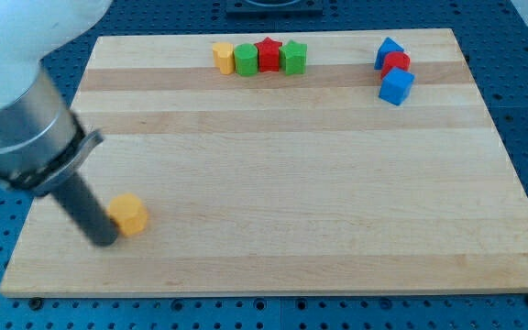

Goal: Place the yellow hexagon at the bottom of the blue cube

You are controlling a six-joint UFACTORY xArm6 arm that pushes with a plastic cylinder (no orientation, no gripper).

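No jaws are fitted to this arm, so nothing is clenched, released or grasped; only a dark rod is carried, and my tip [104,240] is set on the wooden board [273,202] near the view's bottom left. The yellow hexagon [129,214] is found just beside the tip, on its right and slightly toward the view's top, touching it or nearly so.

Far off, at the view's top right, the blue cube [396,86] is seen, with a red block [395,63] touching it from above and a blue triangular block [388,51] beyond that. Along the top edge a row is formed by a second yellow block [223,56], a green block [246,60], a red star [269,54] and another green block [293,58].

A long diagonal push is judged to be needed. If the hexagon is struck off-centre, it may be spun aside and lost from the tip. If the push is carried too far, the cube may be knocked into its red neighbour.

The hexagon is squat, so no clear long axis is shown; one flat face is turned toward the view's bottom right.
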